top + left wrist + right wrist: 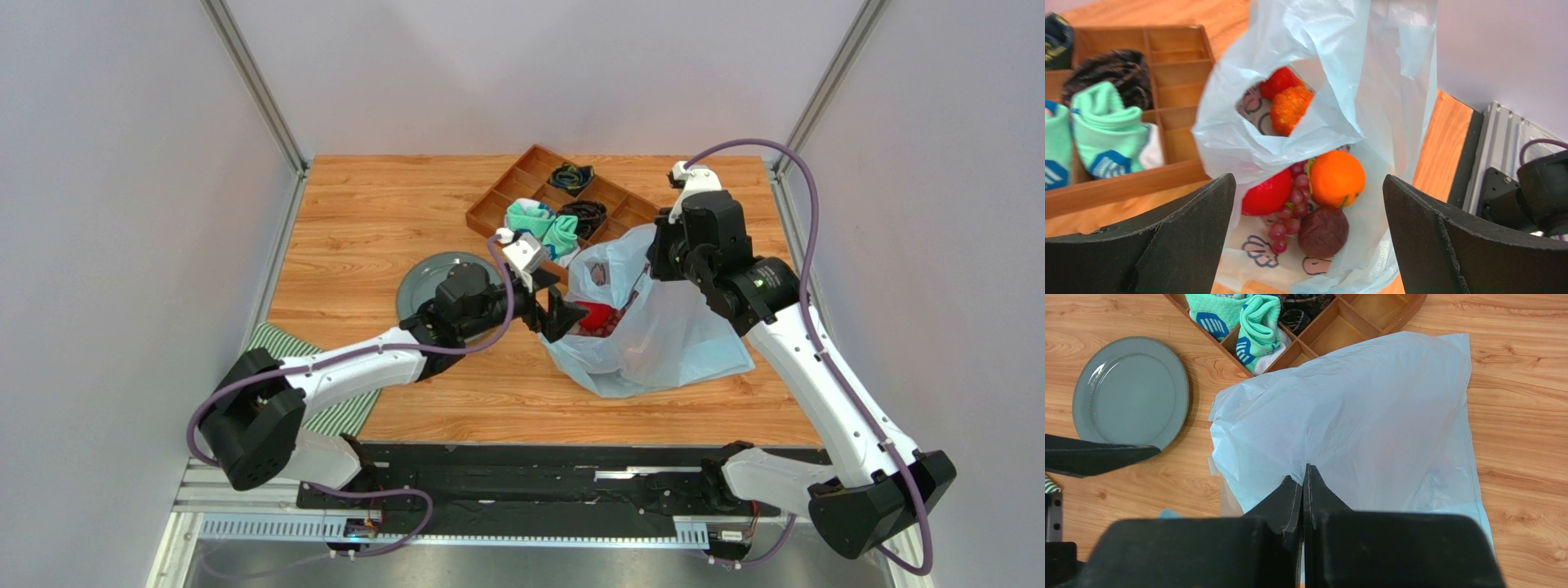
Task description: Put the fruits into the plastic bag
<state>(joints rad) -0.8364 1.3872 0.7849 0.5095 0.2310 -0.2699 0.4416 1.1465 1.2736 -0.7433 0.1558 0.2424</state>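
Bag: plastic bag (669,337) lies centre-right of the top view on the table (368,208), mouth facing left
Lower cluster: red apple (1267,195), orange (1337,177), grape bunch (1290,211) and dark purple fruit (1323,231) are inside the bag, lower middle of the left wrist view, touching each other
Upper pocket: ribbed orange fruit (1290,107) and red-orange fruit (1279,81) sit deeper in, past a fold of film, upper middle of the same view
Left gripper (558,315): jaws spread wide, nothing in them, right at the bag mouth
Right gripper (1303,474): clamped tight, pinching bag film at its tips, bottom centre of the right wrist view; film tents up to it
Plate (1131,392): upper left of the right wrist view, no fruit on it
Step (my read): loading looks done, left arm is due to back out
How to: pull left straight back toward the lower left of the top view, jaws kept wide, no sideways sweep
Right arm: hold the pinch until left is clear, otherwise the mouth may sag and the cluster could roll out
Risk: film is thin, and the fold just above the apple could catch a finger
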